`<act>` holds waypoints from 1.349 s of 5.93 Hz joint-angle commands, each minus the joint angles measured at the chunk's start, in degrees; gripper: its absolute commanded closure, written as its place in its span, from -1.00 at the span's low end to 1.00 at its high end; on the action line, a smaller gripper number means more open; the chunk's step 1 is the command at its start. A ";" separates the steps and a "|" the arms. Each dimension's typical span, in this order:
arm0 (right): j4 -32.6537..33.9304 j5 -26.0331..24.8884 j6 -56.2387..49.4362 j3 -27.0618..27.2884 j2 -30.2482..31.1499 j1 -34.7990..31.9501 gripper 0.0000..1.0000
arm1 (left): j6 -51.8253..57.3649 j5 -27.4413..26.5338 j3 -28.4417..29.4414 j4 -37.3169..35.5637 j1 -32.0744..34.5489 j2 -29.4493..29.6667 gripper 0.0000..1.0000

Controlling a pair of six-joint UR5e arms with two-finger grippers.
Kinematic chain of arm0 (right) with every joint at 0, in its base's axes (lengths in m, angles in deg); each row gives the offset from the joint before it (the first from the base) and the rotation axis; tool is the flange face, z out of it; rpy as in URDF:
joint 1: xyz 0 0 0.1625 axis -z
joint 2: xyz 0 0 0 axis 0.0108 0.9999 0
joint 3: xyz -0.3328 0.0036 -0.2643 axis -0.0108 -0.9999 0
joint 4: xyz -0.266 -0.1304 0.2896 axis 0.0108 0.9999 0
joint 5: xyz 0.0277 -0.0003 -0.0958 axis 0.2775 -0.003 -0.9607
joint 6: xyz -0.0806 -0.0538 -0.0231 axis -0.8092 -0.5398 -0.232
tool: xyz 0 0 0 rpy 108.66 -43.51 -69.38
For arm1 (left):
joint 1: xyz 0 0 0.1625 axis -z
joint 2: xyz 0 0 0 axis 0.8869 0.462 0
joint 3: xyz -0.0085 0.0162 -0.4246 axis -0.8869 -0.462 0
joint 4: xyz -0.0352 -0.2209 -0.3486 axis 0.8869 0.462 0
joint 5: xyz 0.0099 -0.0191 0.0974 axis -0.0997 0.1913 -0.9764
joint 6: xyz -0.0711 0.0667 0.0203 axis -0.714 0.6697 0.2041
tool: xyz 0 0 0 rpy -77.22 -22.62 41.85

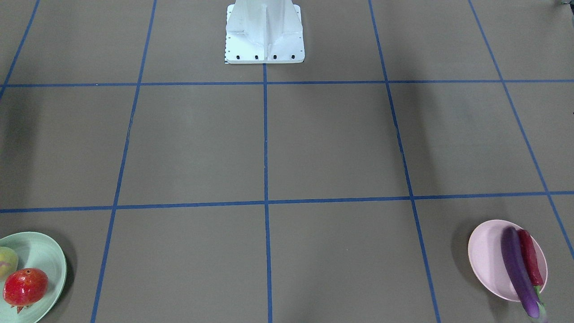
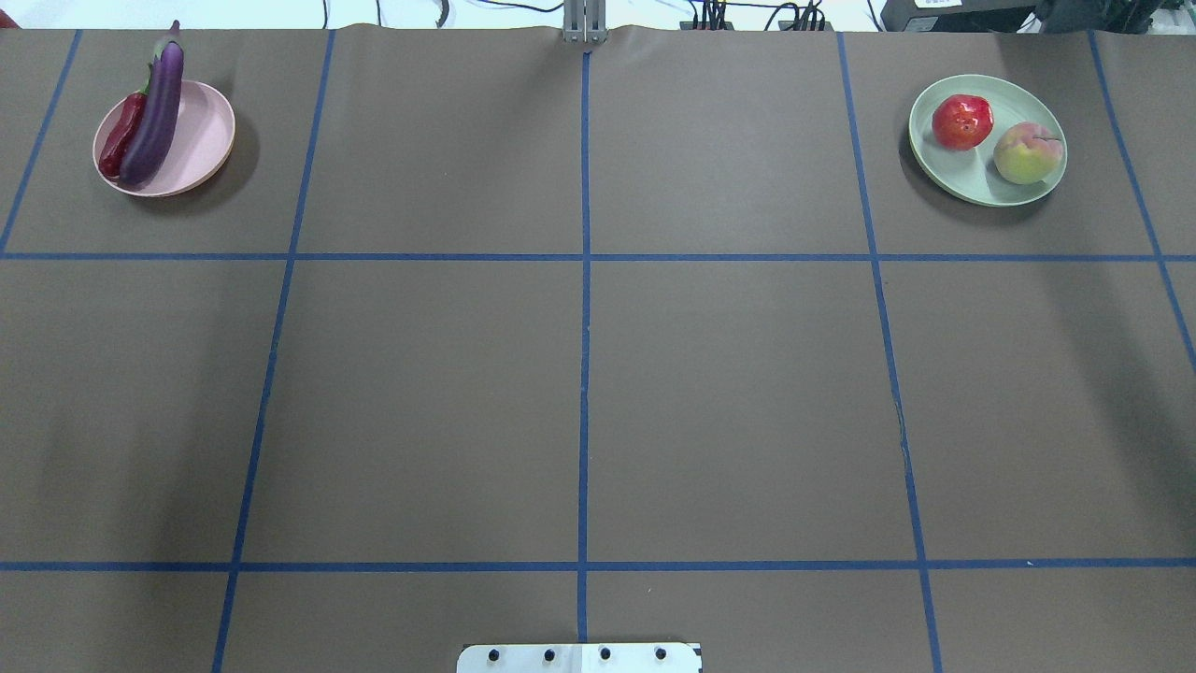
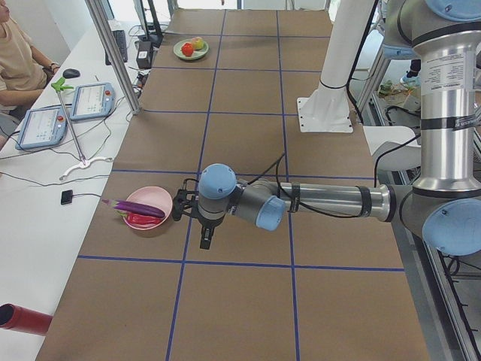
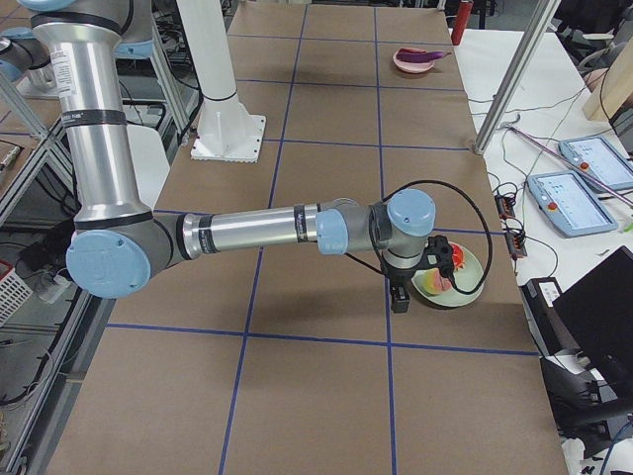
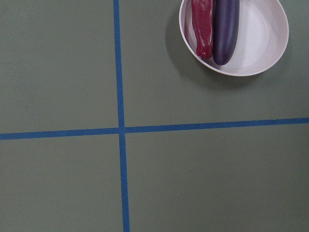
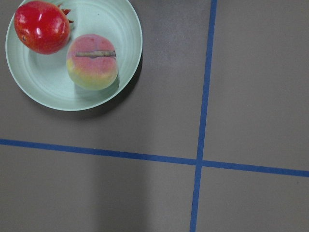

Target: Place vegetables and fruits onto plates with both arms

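The pink plate (image 2: 201, 140) held eggplant (image 2: 159, 107) and chili (image 2: 121, 145), the green plate (image 2: 953, 173) pomegranate (image 2: 961, 121) and peach (image 2: 1026, 153), so left tool (image 3: 179, 207) and right tool (image 4: 442, 262), openness untellable, likely needed only to lift straight clear.

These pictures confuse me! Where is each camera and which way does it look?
Front-facing: across the table, facing white base block; no arms.
Overhead: behind robot, looking forward; base edge only.
Exterior left: table's left end; grey left arm near.
Exterior right: opposite end; grey right arm near.
Left wrist: down on round pale pink plate; no body.
Right wrist: down on round mint green plate; no body.
Front-facing, overhead share both plates.
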 commanded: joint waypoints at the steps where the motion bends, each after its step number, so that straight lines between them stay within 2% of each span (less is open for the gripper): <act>1: 7.74 -3.51 -1.73 6.26 2.50 1.09 -1.00 | 0.64 -3.42 -0.88 -4.82 0.10 -1.09 -1.00; 2: 7.67 -4.06 -1.73 6.72 2.95 1.18 -1.00 | 0.47 -3.44 -1.85 -9.48 -0.16 -0.57 -1.00; 3: 7.50 -3.90 -1.82 6.82 3.65 1.19 -1.00 | 0.55 -3.44 -6.64 -18.14 -0.25 -0.30 -1.00; 4: 7.32 -3.55 -1.73 6.38 3.83 1.27 -1.00 | 0.55 -3.44 -8.95 -20.05 -0.34 -1.08 -1.00; 8: 7.32 -3.19 -1.20 6.20 5.07 1.62 -1.00 | 0.46 -2.57 -10.47 -19.54 -0.43 -1.79 -1.00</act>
